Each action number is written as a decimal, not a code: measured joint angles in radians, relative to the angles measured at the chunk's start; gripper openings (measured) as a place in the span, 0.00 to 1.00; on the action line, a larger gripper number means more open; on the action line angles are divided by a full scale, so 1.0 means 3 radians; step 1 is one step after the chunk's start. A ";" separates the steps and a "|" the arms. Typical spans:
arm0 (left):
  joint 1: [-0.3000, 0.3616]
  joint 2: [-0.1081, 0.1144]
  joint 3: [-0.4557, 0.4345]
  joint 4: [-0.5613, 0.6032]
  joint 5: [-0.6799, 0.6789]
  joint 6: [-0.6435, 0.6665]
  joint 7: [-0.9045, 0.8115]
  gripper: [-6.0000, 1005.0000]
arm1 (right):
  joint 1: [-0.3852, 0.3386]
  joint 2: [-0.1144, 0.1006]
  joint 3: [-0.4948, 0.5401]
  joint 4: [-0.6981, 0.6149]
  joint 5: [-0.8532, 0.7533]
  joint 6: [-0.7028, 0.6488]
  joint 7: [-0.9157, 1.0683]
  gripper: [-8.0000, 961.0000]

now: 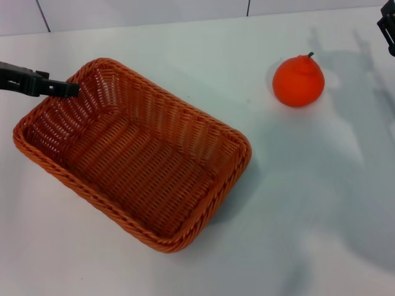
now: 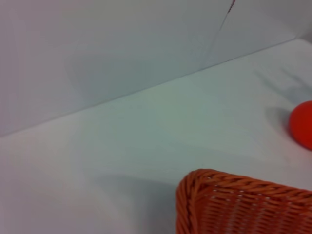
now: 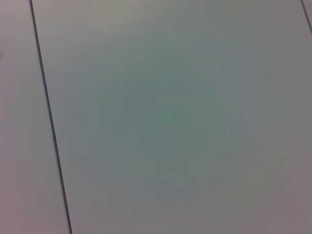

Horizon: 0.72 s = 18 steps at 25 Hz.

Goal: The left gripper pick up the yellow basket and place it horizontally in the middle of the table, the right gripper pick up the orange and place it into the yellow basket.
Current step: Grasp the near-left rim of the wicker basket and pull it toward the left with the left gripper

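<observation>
the yellow basket sits on the white table toward the robot's left, and its long axis runs on a slant, from the far left corner down to the near right corner, so it is not yet lying horizontally, nor quite in the middle. the left gripper reaches in from the left edge of the head view, and its dark tip meets the braided rim at the basket's far left corner; it looks pinched narrow on or right against that rim, though whether the rim is truly clamped between the fingers cannot be told from here. the left wrist view shows only that same corner of the basket close below the camera, with a sliver of the orange farther off, and none of the arm's own fingers. the coming move, judged from this, turns on that slant: the corner in the left arm's reach would have to swing so the long side squares up with the table's front edge, while the whole basket shifts toward the centre. the orange stands upright on the table, well apart from the basket, off to its far right, and much nearer the right arm. the right gripper shows only as a dark piece at the upper right edge, near the orange but not touching it; how far open it is cannot be told, and its wrist view shows only a blank panelled surface.
</observation>
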 joint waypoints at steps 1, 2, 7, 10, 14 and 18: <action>-0.0002 -0.0037 0.0003 0.0051 0.0060 -0.0027 0.0003 0.84 | -0.0001 0.0000 0.0000 0.0000 0.0000 0.0000 0.0000 0.99; -0.0003 -0.0076 0.0003 0.0111 0.0121 -0.0066 0.0007 0.84 | -0.0002 0.0001 0.0000 0.0000 0.0000 0.0000 0.0001 0.99; -0.0036 -0.0220 0.0013 0.0269 0.0464 -0.0175 0.0015 0.84 | -0.0008 0.0006 0.0000 0.0000 0.0000 0.0000 0.0001 0.99; -0.0067 -0.0235 0.0045 0.0266 0.0578 -0.0175 0.0002 0.84 | -0.0015 0.0006 -0.0002 0.0000 0.0000 0.0000 0.0001 0.99; -0.0071 -0.0257 0.0090 0.0263 0.0619 -0.0169 -0.0005 0.84 | -0.0024 0.0006 -0.0004 0.0000 0.0001 0.0000 0.0001 0.99; -0.0056 -0.0302 0.0146 0.0256 0.0659 -0.0174 0.0010 0.84 | -0.0031 0.0006 -0.0005 0.0000 0.0000 0.0000 0.0001 0.98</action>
